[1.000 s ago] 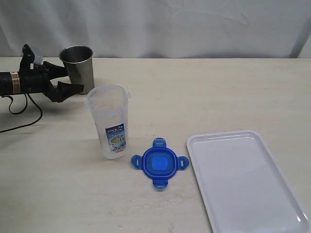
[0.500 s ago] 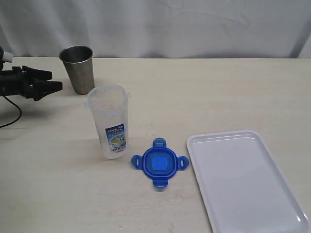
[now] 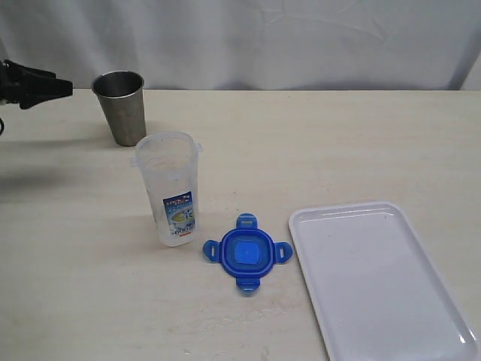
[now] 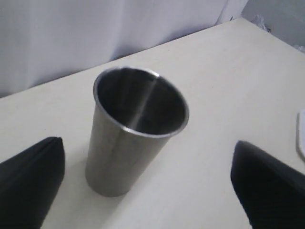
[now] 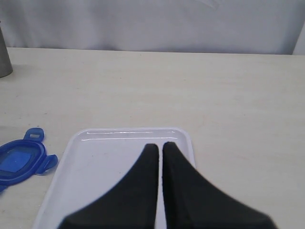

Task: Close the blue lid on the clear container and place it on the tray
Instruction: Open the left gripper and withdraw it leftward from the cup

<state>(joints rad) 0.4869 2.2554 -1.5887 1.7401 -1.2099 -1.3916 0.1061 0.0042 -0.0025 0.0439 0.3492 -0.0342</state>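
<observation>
The clear container (image 3: pixel 169 188) stands upright and uncovered on the table, its blue-and-white label facing the camera. Just right of it and nearer the front, the blue lid (image 3: pixel 246 252) lies flat with its lighter centre up and its flaps spread; it also shows as the blue lid (image 5: pixel 16 162) in the right wrist view. The white tray (image 3: pixel 376 278) lies at the front right, nothing on it. My left gripper (image 3: pixel 60 88) is at the far left edge, open and holding nothing. My right gripper (image 5: pixel 156 145) is shut, hovering over the tray (image 5: pixel 95 162); the exterior view does not show it.
A grey steel cup (image 3: pixel 120 105) stands at the back left, behind the container. In the left wrist view the steel cup (image 4: pixel 136 124) sits ahead of the wide-apart fingers (image 4: pixel 33 181), untouched. A white curtain backs the table.
My left gripper has drawn back from beside the steel cup, moving left and upward to the frame's edge. The container, lid and tray have not moved.
</observation>
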